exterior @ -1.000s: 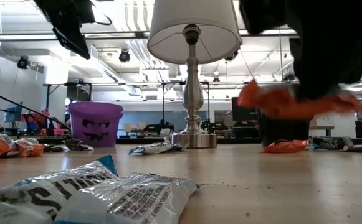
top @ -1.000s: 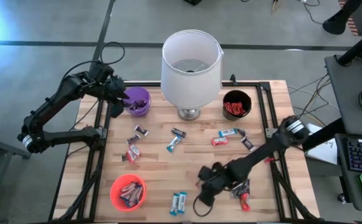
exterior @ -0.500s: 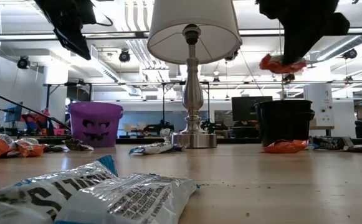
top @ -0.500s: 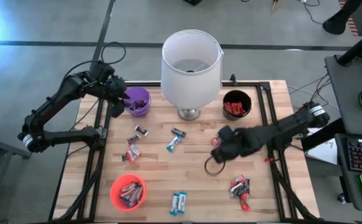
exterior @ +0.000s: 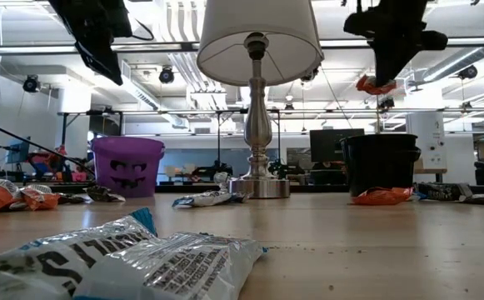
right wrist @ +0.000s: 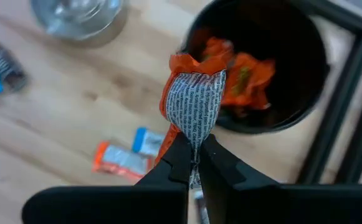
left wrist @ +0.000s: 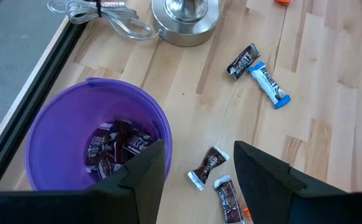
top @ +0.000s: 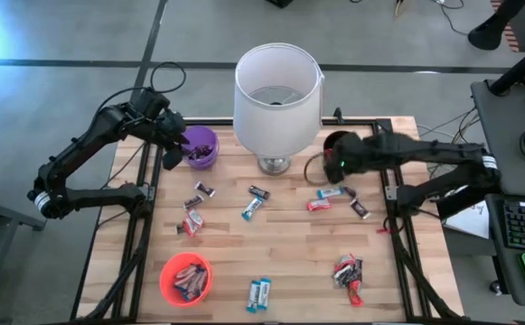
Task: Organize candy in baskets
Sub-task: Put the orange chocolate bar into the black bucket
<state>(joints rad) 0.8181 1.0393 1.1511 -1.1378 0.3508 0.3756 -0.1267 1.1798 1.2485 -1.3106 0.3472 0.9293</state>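
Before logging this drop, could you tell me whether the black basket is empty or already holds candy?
Not empty: the black basket holds several orange-red wrapped candies, seen in the right wrist view.

I can't read any text clearly; the print on the nearest blue-and-white wrapper [exterior: 133,262] stays illegible to me.

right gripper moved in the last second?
Yes. In the high view the right gripper has swung from the table's near edge, by the red candy pile, up to the black basket, gripping an orange-wrapped candy above it.
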